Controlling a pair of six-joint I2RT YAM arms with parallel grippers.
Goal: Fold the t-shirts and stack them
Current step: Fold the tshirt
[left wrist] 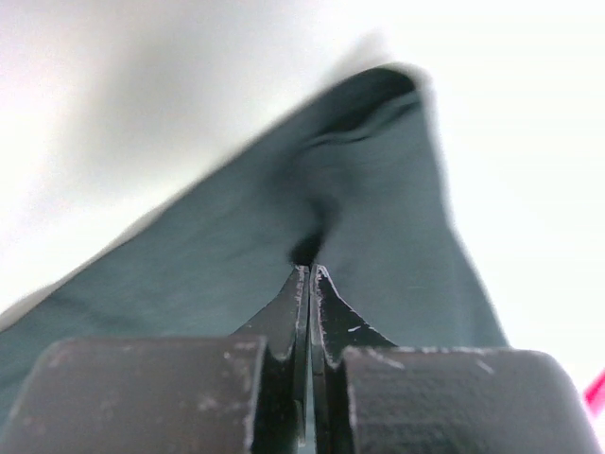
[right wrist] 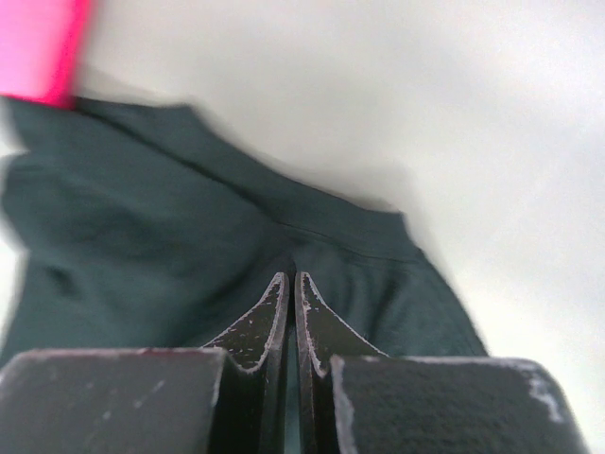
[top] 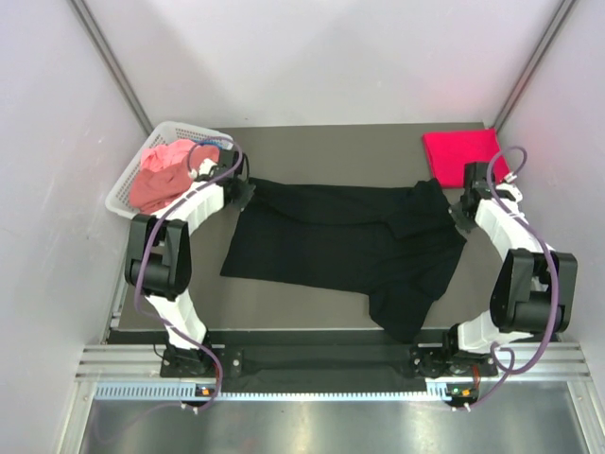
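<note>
Top view: shows the black t-shirt [top: 350, 241] spread flat across the middle of the counter [top: 312, 142], long side running left to right, one part reaching toward the near edge. Places the crimson t-shirt [top: 460, 153], folded into a neat square, at the far right corner, just beside the black one's right end. Puts the white basket [top: 130, 180] at the far left corner, with a salmon pink t-shirt [top: 161, 182] heaped inside. Finds the left arm [top: 184, 232] reaching to the black t-shirt's far left corner and the right arm [top: 510, 236] to its far right end; leaves both sets of jaws too small here to judge.

Left wrist view: shows the left jaws pressed together, tips pinching a fold of the black t-shirt [left wrist: 369, 218], dark cloth fanning up and away from them against a pale, blurred background. Catches a sliver of the crimson t-shirt [left wrist: 596, 392] at the lower right edge.

Right wrist view: shows the right jaws likewise together, clamped on the black t-shirt [right wrist: 142, 227] near a stitched hem. Catches the crimson t-shirt [right wrist: 38, 47], blurred, in the upper left corner, beyond the dark cloth.
</note>
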